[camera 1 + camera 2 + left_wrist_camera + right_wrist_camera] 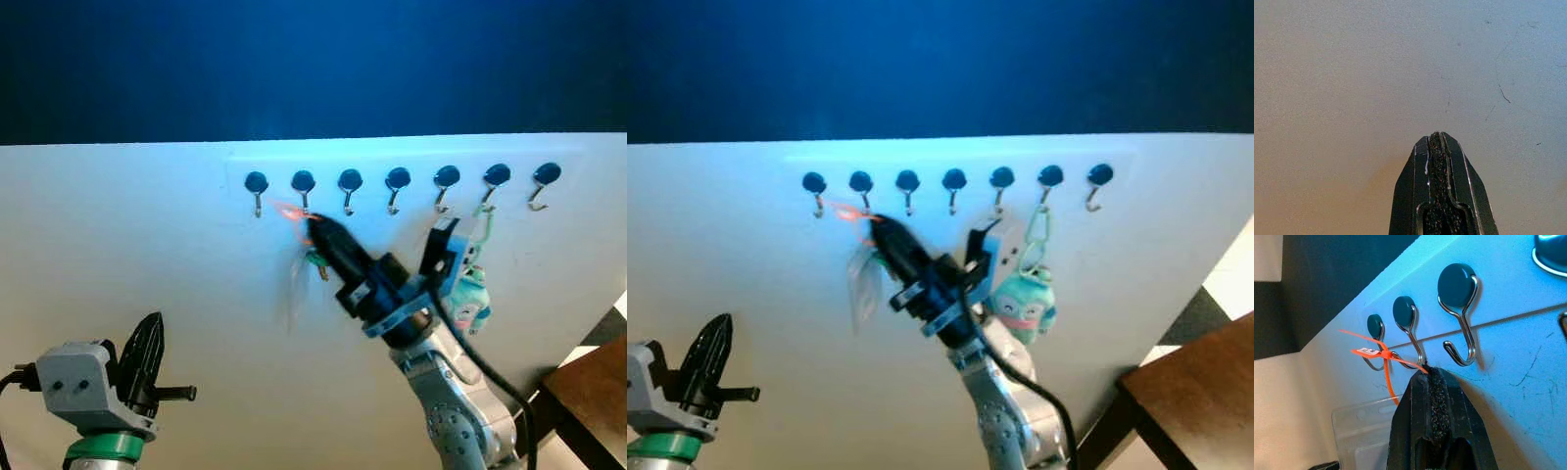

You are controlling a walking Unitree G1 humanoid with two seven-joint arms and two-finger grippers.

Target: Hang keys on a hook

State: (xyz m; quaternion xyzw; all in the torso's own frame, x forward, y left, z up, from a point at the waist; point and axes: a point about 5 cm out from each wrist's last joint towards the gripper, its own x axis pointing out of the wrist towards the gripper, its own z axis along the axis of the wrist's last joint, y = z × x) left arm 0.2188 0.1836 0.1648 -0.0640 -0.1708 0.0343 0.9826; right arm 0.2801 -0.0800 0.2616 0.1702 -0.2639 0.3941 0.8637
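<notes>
The right gripper (1426,373) reached the second wire hook (1409,340) — fingers pinching an orange zip tie (1385,363); the left gripper (1437,139), fingers pressed together, faced bare white wall (127,235).

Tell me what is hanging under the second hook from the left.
An orange zip tie loops by the second hook. A clear badge holder dangles below. The right end effector, shut, grips the tie. The keys are mostly covered by the end effector.

right tool (874,227) at second hook (862,188), by orange tie (848,211) | teal plush (1023,305) hangs | left tool (717,341) low
</notes>
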